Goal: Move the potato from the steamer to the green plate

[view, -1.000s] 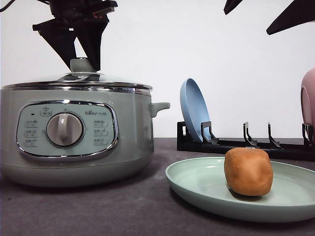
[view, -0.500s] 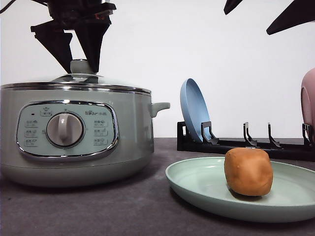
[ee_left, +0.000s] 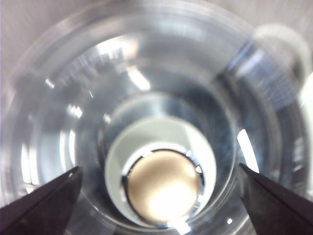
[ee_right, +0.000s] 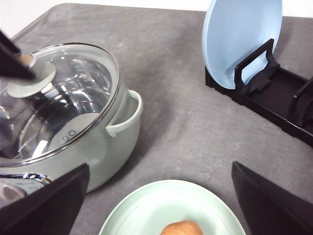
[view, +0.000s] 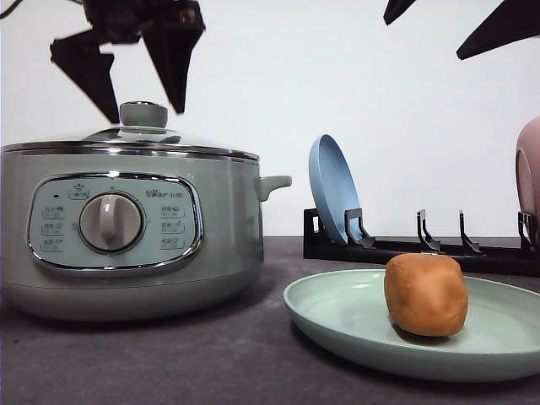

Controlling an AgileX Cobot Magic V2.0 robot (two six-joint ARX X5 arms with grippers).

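1. Your potato sat on the green plate, right of the steamer.
2. Your left gripper hung just above the lid knob, jaws spread wide and holding nothing; the glass lid lay on the pot.
3. Your right gripper was high above the plate, jaws apart and empty.
4. A blue plate stood in the black rack.
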